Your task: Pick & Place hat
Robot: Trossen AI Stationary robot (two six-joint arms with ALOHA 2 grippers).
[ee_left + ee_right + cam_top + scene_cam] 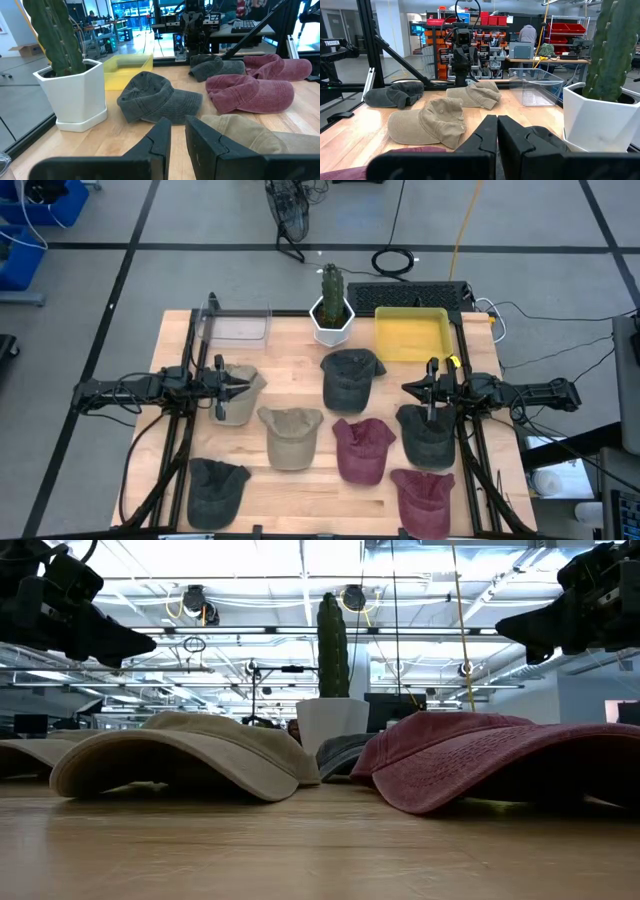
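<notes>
We record seven hats laid out on the wooden table (pixel 300 490) in the high view. A tan hat (pixel 236 392) lies at centre left, directly under the left gripper (pixel 238 388), whose fingers stand slightly apart with a narrow gap between them and nothing clamped; in the low view that gripper hangs above the table at the upper left of the frame. A second tan hat (pixel 290 436) lies at the middle of the frame, and a dark grey hat (pixel 350 377) sits just above centre. A maroon hat (pixel 362 448) lies right of the middle tan one, and another maroon hat (pixel 424 497) lies at the lower right. A dark hat (pixel 427 432) lies at centre right beneath the right gripper (pixel 412 389), whose fingers are pressed together and hold nothing; in the low view it too hangs clear of the table, at the upper right. One more dark hat (pixel 216 490) lies at the lower left. Along the top edge of the table we note a clear plastic bin (pixel 238 326) at upper left, a cactus in a white pot (pixel 332 308) at top centre, and a yellow bin (pixel 412 333) just right of it. No hat rests in either bin.
</notes>
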